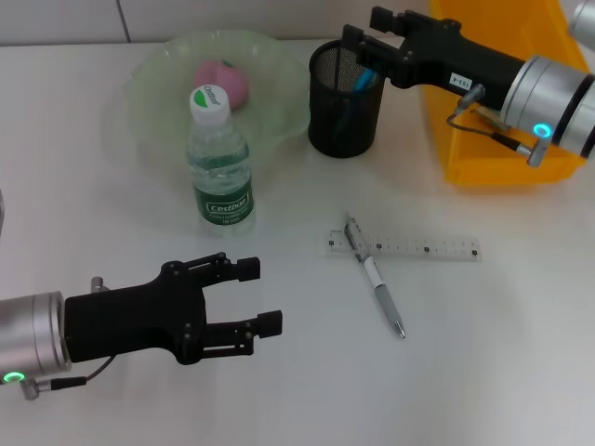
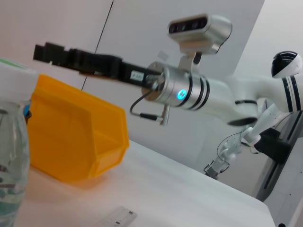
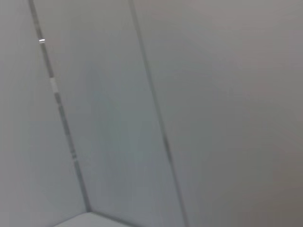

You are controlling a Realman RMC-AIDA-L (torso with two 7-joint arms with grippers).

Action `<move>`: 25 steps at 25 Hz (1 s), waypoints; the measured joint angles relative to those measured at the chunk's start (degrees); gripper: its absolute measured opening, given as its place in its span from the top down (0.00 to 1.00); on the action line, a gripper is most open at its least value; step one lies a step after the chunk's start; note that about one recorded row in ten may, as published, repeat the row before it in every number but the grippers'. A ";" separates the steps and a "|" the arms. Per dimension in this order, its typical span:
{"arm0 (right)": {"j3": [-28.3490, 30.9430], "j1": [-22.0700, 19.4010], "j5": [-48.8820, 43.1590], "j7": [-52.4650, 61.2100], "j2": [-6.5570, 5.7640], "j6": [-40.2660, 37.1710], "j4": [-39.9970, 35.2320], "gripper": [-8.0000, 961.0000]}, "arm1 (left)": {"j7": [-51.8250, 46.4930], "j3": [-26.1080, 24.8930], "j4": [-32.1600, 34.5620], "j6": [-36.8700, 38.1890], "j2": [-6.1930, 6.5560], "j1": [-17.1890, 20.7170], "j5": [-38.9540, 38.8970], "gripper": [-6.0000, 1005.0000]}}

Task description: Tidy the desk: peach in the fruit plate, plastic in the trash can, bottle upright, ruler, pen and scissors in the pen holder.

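The pink peach (image 1: 223, 82) lies in the pale green fruit plate (image 1: 153, 74) at the back of the white desk (image 1: 483, 353). The bottle (image 1: 219, 163) stands upright just in front of the plate and fills the edge of the left wrist view (image 2: 12, 142). Light blue scissors (image 1: 365, 80) stick out of the black mesh pen holder (image 1: 344, 116). My right gripper (image 1: 364, 28) hovers open directly over the holder's rim. The ruler (image 1: 418, 248) lies flat mid-desk with the pen (image 1: 379, 286) across its left end. My left gripper (image 1: 263, 295) is open near the front left, empty. The plastic is out of view.
The yellow trash can (image 1: 493, 130) stands at the back right under my right arm, and shows again in the left wrist view (image 2: 75, 137). The right wrist view holds only a grey wall.
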 joint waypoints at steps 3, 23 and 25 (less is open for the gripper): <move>-1.47 -1.22 -10.24 12.00 -0.66 -2.09 -8.78 0.36 | -0.17 -0.06 -0.08 0.07 0.01 -0.01 -0.06 0.17; 3.64 12.77 -77.92 31.79 -1.21 -40.92 -36.14 0.21 | -0.66 -0.13 -0.13 1.38 0.08 -0.42 0.01 0.17; 2.11 13.75 -78.89 28.69 -0.56 -37.52 -31.99 0.21 | -1.20 -0.28 -0.13 1.41 0.01 -0.50 0.01 0.17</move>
